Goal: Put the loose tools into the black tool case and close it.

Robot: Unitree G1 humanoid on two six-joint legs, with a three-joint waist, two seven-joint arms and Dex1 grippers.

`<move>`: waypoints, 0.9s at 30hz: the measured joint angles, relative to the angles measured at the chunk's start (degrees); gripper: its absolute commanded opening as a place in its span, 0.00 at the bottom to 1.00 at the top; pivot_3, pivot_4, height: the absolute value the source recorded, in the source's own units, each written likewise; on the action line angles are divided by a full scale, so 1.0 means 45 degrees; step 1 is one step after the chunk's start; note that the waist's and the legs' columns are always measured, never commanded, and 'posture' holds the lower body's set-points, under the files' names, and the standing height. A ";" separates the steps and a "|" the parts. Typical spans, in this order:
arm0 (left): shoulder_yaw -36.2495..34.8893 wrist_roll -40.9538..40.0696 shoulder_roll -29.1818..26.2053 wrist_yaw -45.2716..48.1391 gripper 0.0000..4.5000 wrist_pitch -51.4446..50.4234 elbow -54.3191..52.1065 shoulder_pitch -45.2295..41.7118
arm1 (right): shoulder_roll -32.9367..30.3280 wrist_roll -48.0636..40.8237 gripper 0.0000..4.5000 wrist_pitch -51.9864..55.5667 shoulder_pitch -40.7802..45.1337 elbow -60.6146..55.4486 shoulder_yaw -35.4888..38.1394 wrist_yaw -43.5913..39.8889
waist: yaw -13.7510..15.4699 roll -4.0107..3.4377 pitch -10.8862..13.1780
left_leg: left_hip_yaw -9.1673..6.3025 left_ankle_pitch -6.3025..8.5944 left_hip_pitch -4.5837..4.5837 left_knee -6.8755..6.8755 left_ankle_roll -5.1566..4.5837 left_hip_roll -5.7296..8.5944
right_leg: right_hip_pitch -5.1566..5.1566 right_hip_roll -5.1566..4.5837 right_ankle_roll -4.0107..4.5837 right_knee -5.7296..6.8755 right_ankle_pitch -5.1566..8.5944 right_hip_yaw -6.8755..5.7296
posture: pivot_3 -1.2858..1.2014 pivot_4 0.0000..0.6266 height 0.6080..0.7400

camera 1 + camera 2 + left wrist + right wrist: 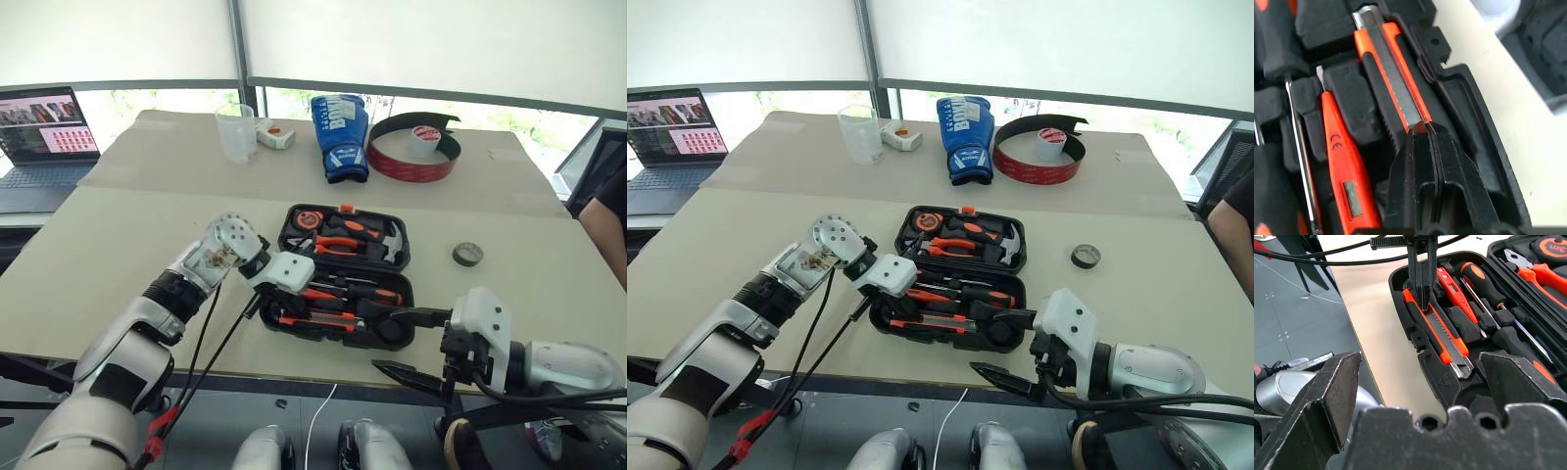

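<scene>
The black tool case lies open near the table's front edge, its lid half holding pliers, a hammer and a tape measure. In the near half rest the utility knife, the thin orange screwdriver and a black-and-orange screwdriver. My left gripper is shut, its tips resting on top of the knife's end without gripping it. My right gripper stands open at the case's front right corner, nothing between its fingers. A small dark tape roll lies on the table to the right of the case.
At the back stand a blue boxing glove, a large red-and-black tape ring, a clear cup and a small white box. A laptop sits far left. A person's arm shows at the right edge.
</scene>
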State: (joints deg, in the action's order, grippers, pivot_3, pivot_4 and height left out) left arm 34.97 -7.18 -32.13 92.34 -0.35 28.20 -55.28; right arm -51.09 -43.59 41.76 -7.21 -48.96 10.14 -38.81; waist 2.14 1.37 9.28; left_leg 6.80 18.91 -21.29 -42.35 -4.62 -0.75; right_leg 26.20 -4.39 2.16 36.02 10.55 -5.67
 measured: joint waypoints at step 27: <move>-0.1595 -0.0424 0.0147 -0.0115 0.31 -0.0705 -0.0407 0.0901 | -0.0333 -0.0020 1.00 0.0000 -0.0160 0.0560 0.0968 -0.0177 | -0.0013 0.0001 0.0000 | 0.0005 0.0015 -0.0036 -0.0037 -0.0026 0.0006 | 0.0012 -0.0004 -0.0041 -0.0025 -0.0021 0.0014 | 0.52 0.24 0.90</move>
State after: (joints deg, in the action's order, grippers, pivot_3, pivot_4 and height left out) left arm 27.79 -9.09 -31.47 91.82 -3.53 26.37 -51.22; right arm -52.59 -43.68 41.76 -7.93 -46.43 14.50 -39.61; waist 2.08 1.37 9.28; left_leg 6.82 18.98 -21.45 -42.51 -4.74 -0.72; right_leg 26.25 -4.41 1.98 35.91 10.46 -5.61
